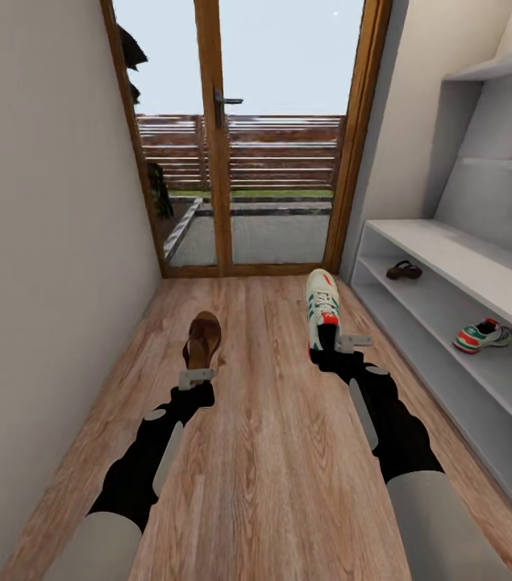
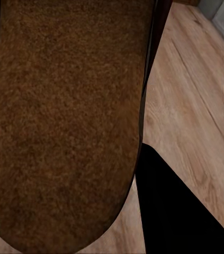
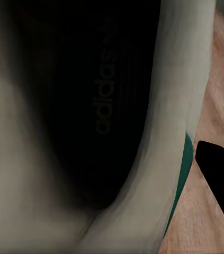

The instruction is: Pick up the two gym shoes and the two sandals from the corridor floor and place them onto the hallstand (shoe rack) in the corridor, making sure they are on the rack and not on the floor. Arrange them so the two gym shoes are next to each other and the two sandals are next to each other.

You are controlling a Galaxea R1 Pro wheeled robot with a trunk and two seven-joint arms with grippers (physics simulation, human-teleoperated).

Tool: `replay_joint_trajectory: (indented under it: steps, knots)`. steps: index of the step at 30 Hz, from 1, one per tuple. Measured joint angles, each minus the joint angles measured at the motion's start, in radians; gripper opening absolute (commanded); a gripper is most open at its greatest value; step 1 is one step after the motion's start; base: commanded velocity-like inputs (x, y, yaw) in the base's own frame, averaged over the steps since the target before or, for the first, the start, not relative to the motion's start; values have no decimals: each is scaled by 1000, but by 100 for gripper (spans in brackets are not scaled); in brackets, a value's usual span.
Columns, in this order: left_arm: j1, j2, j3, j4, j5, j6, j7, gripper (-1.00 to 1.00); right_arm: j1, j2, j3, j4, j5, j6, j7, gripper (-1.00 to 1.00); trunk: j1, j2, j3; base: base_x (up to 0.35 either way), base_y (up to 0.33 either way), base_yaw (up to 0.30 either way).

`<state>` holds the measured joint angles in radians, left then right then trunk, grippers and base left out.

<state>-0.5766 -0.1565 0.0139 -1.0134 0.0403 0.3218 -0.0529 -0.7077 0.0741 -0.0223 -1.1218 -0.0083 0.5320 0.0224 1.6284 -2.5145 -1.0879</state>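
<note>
A white gym shoe (image 1: pixel 321 311) with green side stripes and a red-orange heel is held up off the wood-plank corridor floor (image 1: pixel 264 452) at about 1 o'clock from the robot, toe toward the glazed door (image 1: pixel 243 137). The right gripper (image 1: pixel 341 342) holds it at its heel. A flat brown sandal (image 1: pixel 203 339) is held at about 11 o'clock, and the left gripper (image 1: pixel 197 376) has it by its near end.

The second gym shoe (image 1: pixel 482 335) rests on a low shelf of the pale grey hallstand (image 1: pixel 481 266) at 2 o'clock, and the second sandal (image 1: pixel 404 270) lies farther along the same shelf, well apart from it.

The right wrist view looks into the dark inside of the near gym shoe (image 3: pixel 90 127), where faint "adidas" lettering shows on the insole beside a green stripe. The left wrist view brings up the near sandal's (image 2: pixel 64 121) grainy brown, suede-like surface and rounded end, with floor planks beside it.
</note>
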Motion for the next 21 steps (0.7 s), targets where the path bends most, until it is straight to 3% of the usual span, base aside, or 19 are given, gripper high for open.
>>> replay_joint_trajectory:
  steps: [11,21]
  knots:
    - [0,0,0,0,0,0,0,-100,0,0,0,0,0,0,0,-100,0,0,0,331,115,-262]
    - [0,0,0,-1,0,0,0,-100,0,0,0,0,0,0,0,-100,0,0,0,315,149,-39]
